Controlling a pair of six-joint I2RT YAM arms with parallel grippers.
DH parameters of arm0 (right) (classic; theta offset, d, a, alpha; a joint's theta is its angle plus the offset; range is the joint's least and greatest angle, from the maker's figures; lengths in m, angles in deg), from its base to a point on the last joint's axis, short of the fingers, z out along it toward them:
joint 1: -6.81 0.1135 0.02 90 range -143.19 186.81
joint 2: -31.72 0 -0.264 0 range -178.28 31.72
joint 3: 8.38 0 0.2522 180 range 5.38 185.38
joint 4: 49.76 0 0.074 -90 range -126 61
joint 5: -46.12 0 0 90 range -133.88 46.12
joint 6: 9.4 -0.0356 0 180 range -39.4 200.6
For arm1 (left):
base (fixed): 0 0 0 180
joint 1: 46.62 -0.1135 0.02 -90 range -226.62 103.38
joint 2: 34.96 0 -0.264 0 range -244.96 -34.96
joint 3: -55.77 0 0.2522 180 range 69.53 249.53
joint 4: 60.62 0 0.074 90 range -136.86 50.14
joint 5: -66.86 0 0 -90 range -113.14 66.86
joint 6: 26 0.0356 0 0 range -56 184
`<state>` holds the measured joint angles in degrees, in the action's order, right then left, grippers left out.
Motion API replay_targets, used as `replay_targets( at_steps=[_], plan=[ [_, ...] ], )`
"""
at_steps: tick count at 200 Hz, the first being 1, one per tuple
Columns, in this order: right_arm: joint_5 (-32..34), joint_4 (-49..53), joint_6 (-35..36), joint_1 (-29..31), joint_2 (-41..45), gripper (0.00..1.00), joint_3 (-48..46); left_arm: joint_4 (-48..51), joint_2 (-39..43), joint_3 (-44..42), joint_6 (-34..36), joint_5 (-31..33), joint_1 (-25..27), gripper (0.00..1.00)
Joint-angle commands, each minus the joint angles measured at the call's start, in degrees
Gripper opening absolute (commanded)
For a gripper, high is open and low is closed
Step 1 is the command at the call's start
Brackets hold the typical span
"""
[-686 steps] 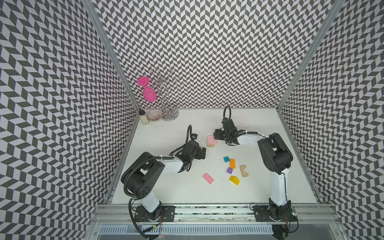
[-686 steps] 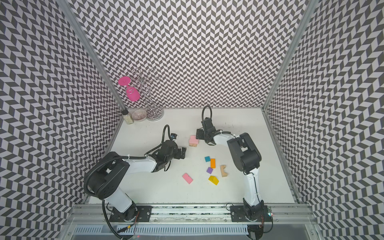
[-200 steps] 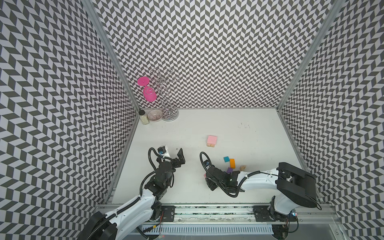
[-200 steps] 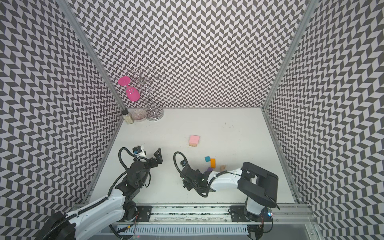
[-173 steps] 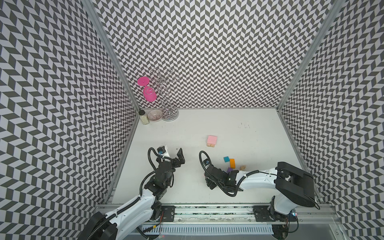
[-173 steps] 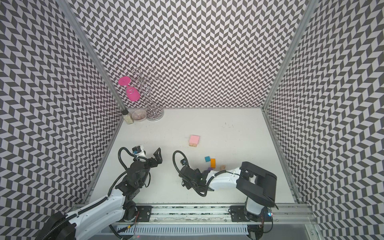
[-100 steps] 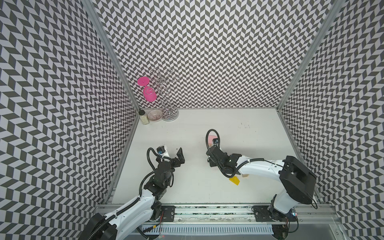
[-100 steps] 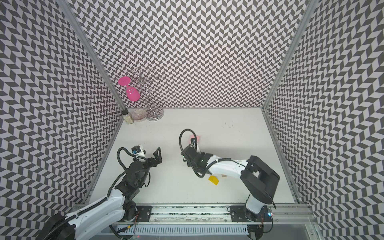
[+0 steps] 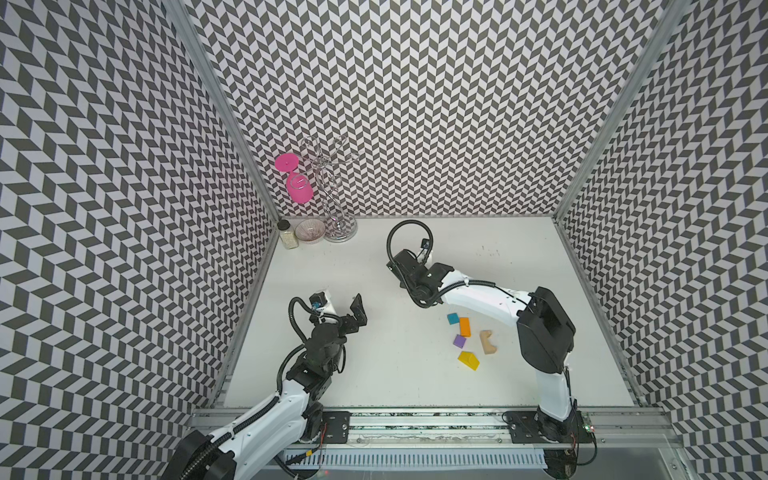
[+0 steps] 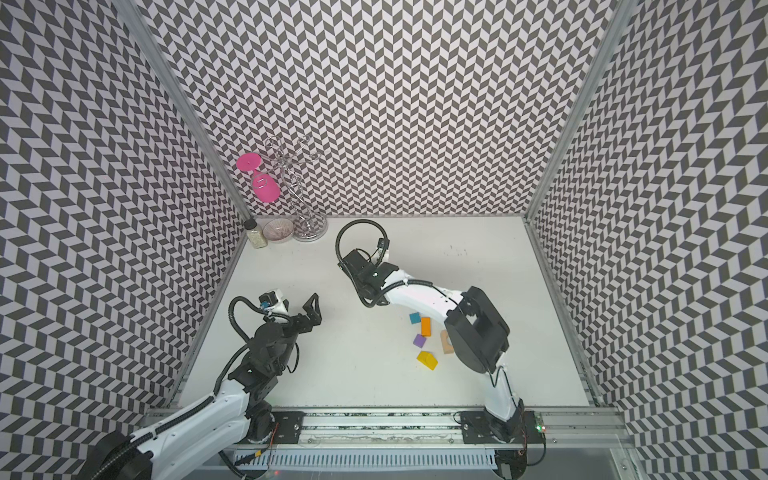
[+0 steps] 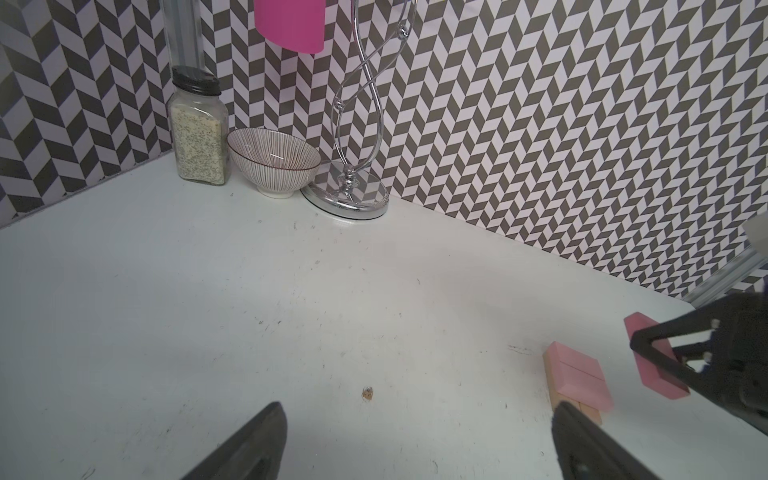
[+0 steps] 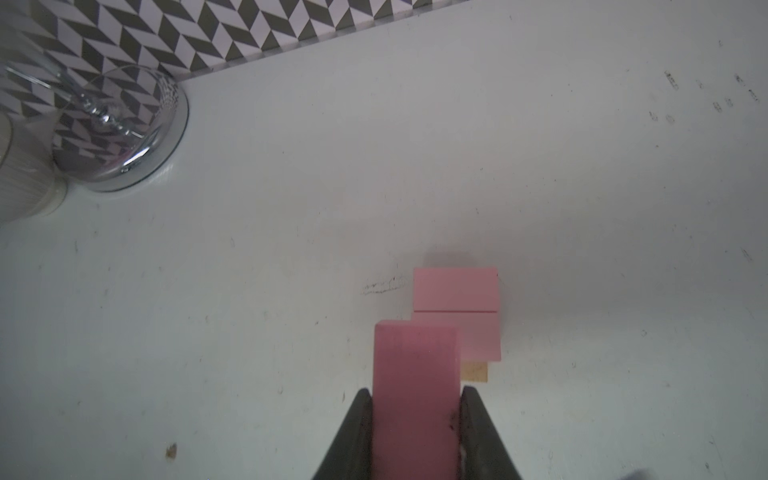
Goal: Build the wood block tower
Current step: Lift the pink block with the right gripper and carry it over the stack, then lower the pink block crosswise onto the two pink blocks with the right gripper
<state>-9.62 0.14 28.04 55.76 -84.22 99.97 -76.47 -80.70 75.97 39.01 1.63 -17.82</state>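
The right gripper (image 12: 415, 392) is clamping its jaws on the long sides of a pink slab (image 12: 415, 357) and carrying it flat above the table (image 12: 291, 249). The slab is hanging just short of the tower (image 12: 457, 311) and a little to one side, not yet touching it. In both top views this gripper is sitting near the table's middle, slightly toward 12 o'clock, and its arm is hiding the tower.

The tower is barely begun. Two pink slabs are lying side by side, touching, on tan bars (image 12: 476, 371) that are peeking out beneath. The held slab is probably going on as the next layer. Five blocks are waiting well apart from the tower, at about 4 o'clock on the table:
- a teal cube (image 9: 452, 319)
- an orange slab (image 9: 464, 326)
- a purple cube (image 9: 459, 341)
- an arch (image 9: 487, 342)
- a yellow roof (image 9: 468, 360)

Most of the build is waiting to be done.

The held slab's long axis is running straight out from the jaws. As far as I can judge, it is pointing between 11 and 12 o'clock, toward the back wall. It is crossing the seam between the two laid slabs at a right angle, so it is lying crosswise to them.

The left gripper (image 11: 417, 409) is idling at about 8 o'clock, jaws wide apart and holding nothing.
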Motion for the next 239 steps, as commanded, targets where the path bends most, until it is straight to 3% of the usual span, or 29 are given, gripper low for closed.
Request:
replay_targets(
  at_steps=[1,175,239],
  plan=[
    [-0.3,1.4,-2.8,-1.4,-2.0,0.00,3.9,-2.0,-0.8,0.1,0.0,-0.2,-0.6,1.00],
    [-9.1,-2.0,-1.9,-5.5,-10.4,0.00,6.7,-2.3,-2.7,0.9,-0.1,-1.2,-1.2,1.00],
    [-10.7,-2.2,-0.8,-6.5,-11.4,0.06,6.3,-2.4,-2.7,0.9,-0.2,-1.2,-1.3,1.00]
  ],
)
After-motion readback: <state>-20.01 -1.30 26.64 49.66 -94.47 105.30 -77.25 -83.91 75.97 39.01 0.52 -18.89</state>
